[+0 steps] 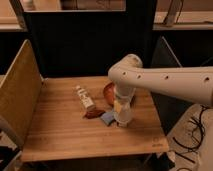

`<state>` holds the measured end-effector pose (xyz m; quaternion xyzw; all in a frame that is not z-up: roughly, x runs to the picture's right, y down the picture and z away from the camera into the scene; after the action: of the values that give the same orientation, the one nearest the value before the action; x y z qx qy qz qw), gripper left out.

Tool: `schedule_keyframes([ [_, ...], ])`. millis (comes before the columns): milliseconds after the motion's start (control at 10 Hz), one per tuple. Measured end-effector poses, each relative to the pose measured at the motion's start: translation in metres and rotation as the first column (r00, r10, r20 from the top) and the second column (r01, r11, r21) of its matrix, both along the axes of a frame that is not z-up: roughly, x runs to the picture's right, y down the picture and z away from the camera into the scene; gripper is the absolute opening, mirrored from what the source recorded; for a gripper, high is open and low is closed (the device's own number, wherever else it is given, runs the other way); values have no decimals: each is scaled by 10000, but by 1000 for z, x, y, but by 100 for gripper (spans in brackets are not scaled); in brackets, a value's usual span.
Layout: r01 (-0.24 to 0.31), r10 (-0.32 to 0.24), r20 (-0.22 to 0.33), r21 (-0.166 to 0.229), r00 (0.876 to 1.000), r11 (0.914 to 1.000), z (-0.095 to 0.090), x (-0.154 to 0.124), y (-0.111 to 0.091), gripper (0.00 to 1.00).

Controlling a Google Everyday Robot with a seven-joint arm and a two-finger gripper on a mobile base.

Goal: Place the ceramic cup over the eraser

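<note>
Your tool (123, 116) hangs closed over the right-front part of the wooden table (65, 130), above the small white tapered ceramic cup (124, 118) just right of the flat blue piece (107, 118); the eraser is not visible to you, probably beneath it.

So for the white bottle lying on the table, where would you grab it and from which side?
Across its narrow body near the middle, coming straight down from above. The white bottle lies flat on the wooden table, its long axis running front to back, open wood on its left. The gripper, shut above the ceramic cup, sits to its right, past the dark red flat piece.
</note>
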<state>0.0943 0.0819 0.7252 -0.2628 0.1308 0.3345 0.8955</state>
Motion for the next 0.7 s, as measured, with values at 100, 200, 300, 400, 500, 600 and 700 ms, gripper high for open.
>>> schedule_keyframes([
  [100,-65,64,61,44,10000,10000,4,0,-1,0],
  [200,-147,144,173,171,9997,9997,7,0,-3,0],
  [300,-272,255,417,398,9988,9988,9,-1,-6,0],
  [400,-298,269,584,496,9979,9983,8,-2,-7,0],
  [500,-326,293,623,521,9976,9981,8,-2,-7,1],
  [600,-314,281,622,528,9977,9981,8,-2,-7,5],
  [700,-295,261,649,522,9976,9982,8,-4,-7,8],
])
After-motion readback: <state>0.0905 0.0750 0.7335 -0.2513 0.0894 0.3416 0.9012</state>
